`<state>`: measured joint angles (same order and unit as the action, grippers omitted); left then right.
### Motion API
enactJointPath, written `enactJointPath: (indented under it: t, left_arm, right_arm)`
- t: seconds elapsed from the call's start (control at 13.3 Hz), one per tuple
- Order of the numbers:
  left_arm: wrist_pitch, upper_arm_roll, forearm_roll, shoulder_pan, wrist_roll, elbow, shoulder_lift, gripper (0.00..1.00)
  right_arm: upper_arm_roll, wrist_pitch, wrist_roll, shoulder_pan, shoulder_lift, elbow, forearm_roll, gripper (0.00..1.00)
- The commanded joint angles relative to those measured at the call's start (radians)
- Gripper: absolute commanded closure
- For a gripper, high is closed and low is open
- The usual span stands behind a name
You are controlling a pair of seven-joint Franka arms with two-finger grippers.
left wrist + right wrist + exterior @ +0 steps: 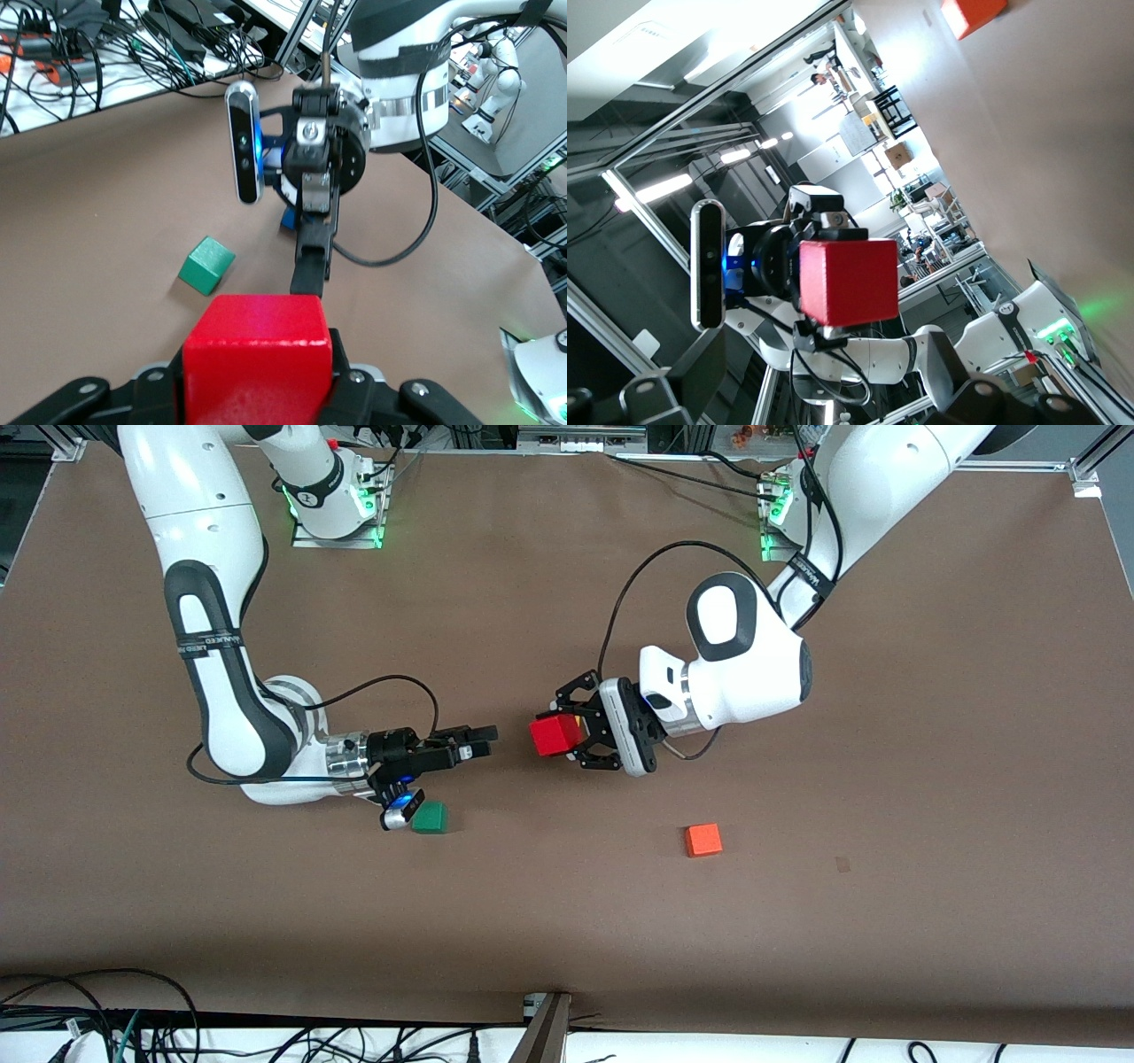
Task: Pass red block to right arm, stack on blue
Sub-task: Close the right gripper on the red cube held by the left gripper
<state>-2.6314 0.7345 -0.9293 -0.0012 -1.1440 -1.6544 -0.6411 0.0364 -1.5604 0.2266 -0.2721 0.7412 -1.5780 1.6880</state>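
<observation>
— handover step: left gripper (567,735) clenched on red block (555,735), mid-desk, off the surface.
— right gripper (483,741) faces it, fingers parted, short of it. next: close in, clamp. blue (288,219) under right wrist.

The table (567,921) is seen from a high cam facing the robots, bases along the top edge, whole worktop covered. The left wrist cam is set close above the red block (257,359) held in the left gripper (257,394), aimed slantwise down toward the right gripper (312,257). The right wrist cam is rolled sideways, aimed back at that block (849,280). Shared by all three: red block (554,735); green cube (431,817) by front and left wrist (206,265); orange-red cube (703,840) by front and right wrist (973,13).
</observation>
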Motion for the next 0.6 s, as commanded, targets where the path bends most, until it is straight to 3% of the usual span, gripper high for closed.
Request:
enactJointPath:
  t: [0.0,0.53]
  left_arm:
    - [-0.018,0.005,-0.039,-0.022,-0.052,0.057,-0.038,1.00]
    - [-0.053,0.005,-0.097,-0.062,-0.052,0.082,-0.049,1.00]
  right_arm:
    - [0.002,0.019,0.123,-0.012,-0.009,-0.051,0.041,0.00]
    - [0.000,0.146,0.295,-0.015,0.061,-0.089,0.166,0.00]
